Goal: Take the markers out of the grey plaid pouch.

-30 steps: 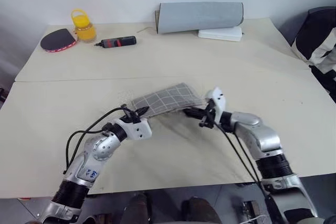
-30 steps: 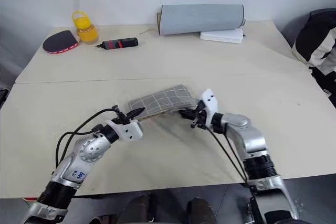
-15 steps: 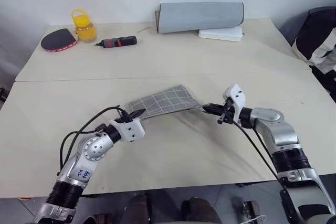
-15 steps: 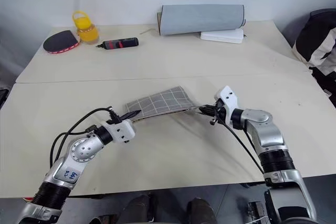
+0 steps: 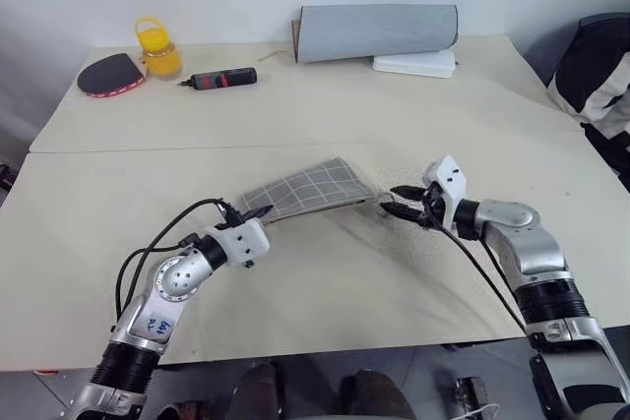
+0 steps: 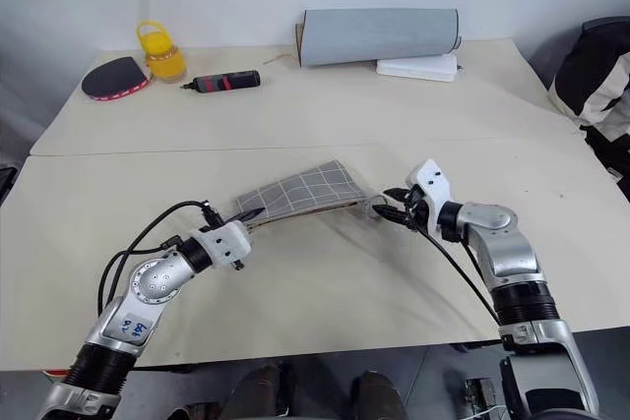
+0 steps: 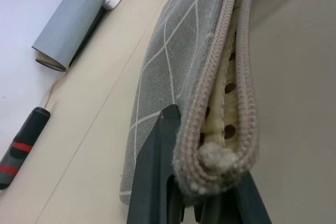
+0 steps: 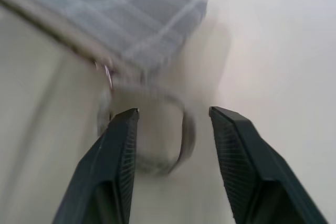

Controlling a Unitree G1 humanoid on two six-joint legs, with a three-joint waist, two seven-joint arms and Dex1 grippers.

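The grey plaid pouch (image 5: 310, 187) lies mid-table, its near-left end lifted a little. My left gripper (image 5: 258, 213) is shut on that end, and the left wrist view shows its fingers (image 7: 157, 171) clamped on the pouch (image 7: 173, 66) at the end of the zip, with tan dotted lining (image 7: 227, 85) in the gap. My right gripper (image 5: 399, 206) stands open just off the pouch's right end. Its own wrist view shows the small ring loop (image 8: 185, 135) hanging from the pouch's zip end by its spread fingers (image 8: 118, 156). The markers are hidden.
At the back stand a rolled grey mat (image 5: 376, 31) and a white box (image 5: 413, 63). A black-and-red pen-like tool (image 5: 221, 78), a yellow jar (image 5: 155, 48) and a paddle (image 5: 106, 74) sit at the back left. A striped object (image 5: 596, 71) sits beyond the table's right edge.
My right gripper drew away to the right from the pouch's end, then opened and let the ring loop go. The left gripper kept its hold in place.
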